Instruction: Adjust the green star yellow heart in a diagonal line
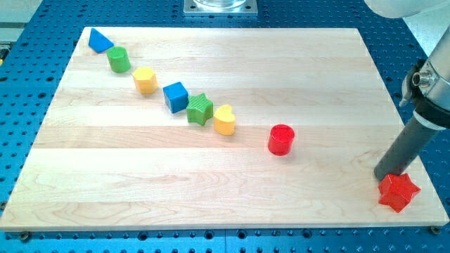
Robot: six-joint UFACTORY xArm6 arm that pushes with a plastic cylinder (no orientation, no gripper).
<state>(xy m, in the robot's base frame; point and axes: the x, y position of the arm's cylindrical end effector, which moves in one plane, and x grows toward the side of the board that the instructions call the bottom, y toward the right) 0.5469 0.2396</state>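
Note:
The green star lies near the board's middle, touching the blue cube on its upper left. The yellow heart sits just to the star's lower right, close beside it. My tip is at the view's far right bottom, right next to the red star, far from the green star and yellow heart.
A blue triangle, a green cylinder and a yellow block run diagonally from the view's top left toward the blue cube. A red cylinder stands right of the heart. The wooden board lies on a blue perforated table.

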